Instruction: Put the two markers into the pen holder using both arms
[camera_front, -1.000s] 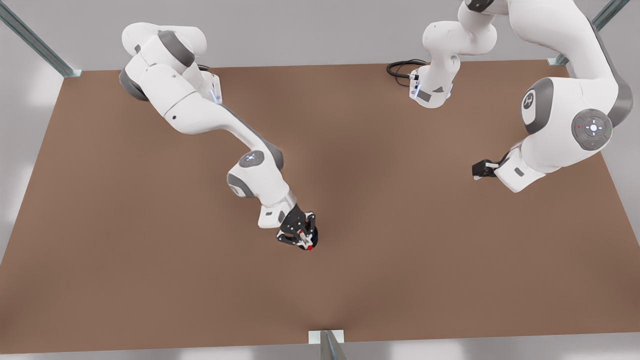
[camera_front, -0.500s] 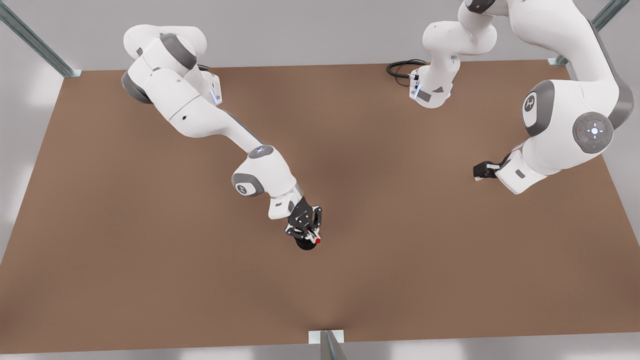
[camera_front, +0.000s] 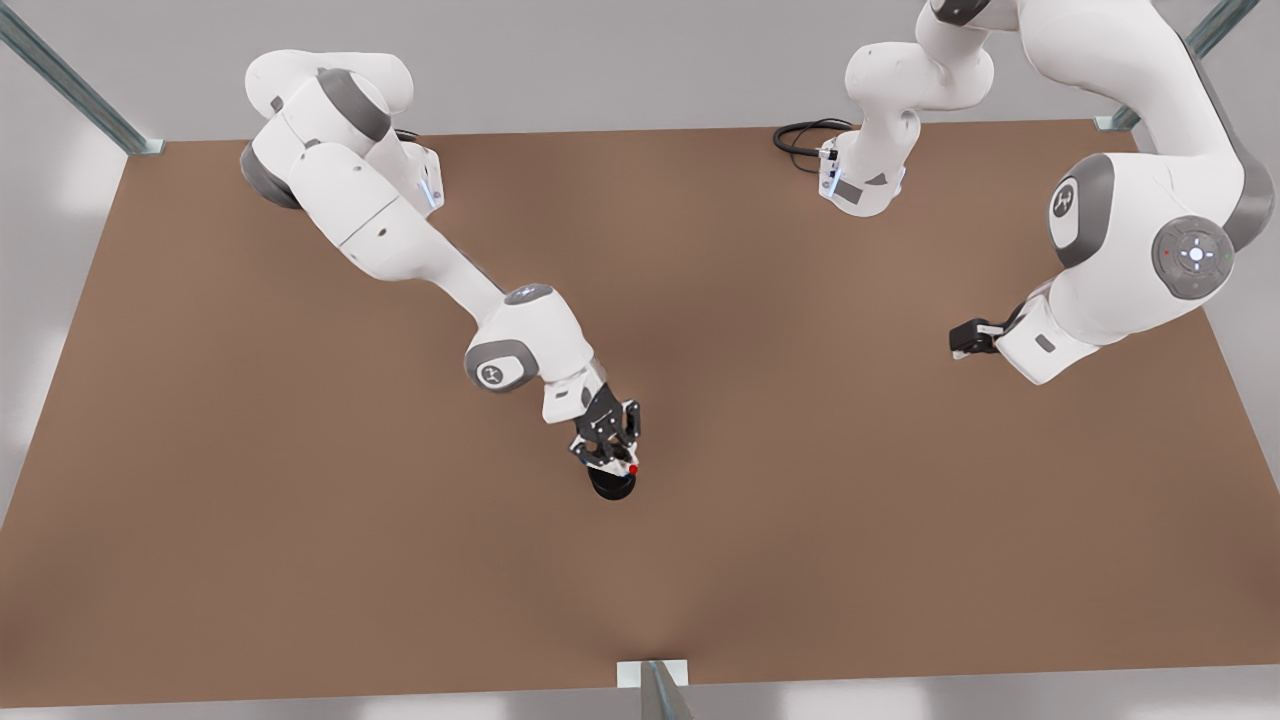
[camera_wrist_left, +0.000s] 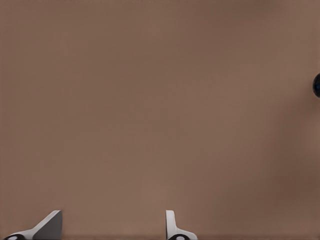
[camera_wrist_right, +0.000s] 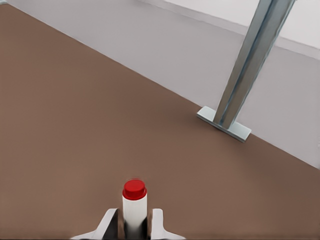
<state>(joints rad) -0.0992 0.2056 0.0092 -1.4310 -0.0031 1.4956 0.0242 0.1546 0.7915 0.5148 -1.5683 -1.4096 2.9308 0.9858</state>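
Clamped on the white barrel of the red-capped marker (camera_wrist_right: 134, 205), the fingers (camera_wrist_right: 111, 226) of the right gripper (camera_front: 612, 452) press on either side of it, its red end sticking out beyond their tips. That gripper hangs directly over the pen holder (camera_front: 612, 486), whose black rim peeks out from under it near the middle of the brown table (camera_front: 300, 520); the marker's red end sits just above the rim. Well away from the pen holder, toward the front view's right, the left gripper (camera_front: 964, 338) waits over bare tabletop, its two fingertips (camera_wrist_left: 47, 226) spread apart with nothing between them. A metal post (camera_wrist_right: 250, 65) stands at the table edge beyond the holder.
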